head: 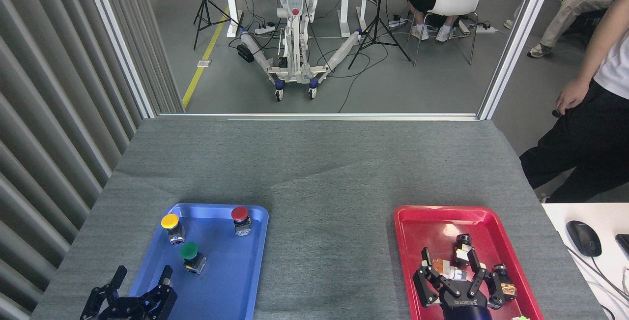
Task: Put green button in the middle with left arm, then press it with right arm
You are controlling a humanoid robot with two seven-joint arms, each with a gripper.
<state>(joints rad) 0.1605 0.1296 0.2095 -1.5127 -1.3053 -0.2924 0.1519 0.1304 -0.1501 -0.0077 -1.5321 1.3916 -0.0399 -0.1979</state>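
The green button [189, 251] stands upright in the blue tray [231, 280], between its near-left part and its centre. My left gripper [142, 280] is at the bottom left, at the tray's near-left corner, a short way in front of and left of the button. It is open, with its fingers [118, 276] spread and nothing between them. My right gripper [449, 273] hangs over the red tray [422, 219] at the bottom right, fingers spread open above small parts. The middle [329, 246] of the grey fabric table lies between the two trays.
A yellow button [170, 222] and a red button [240, 214] stand at the back of the blue tray. Small parts [462, 251] lie in the red tray. A person [589, 128] stands at the table's right, next to a white desk with a mouse [583, 238].
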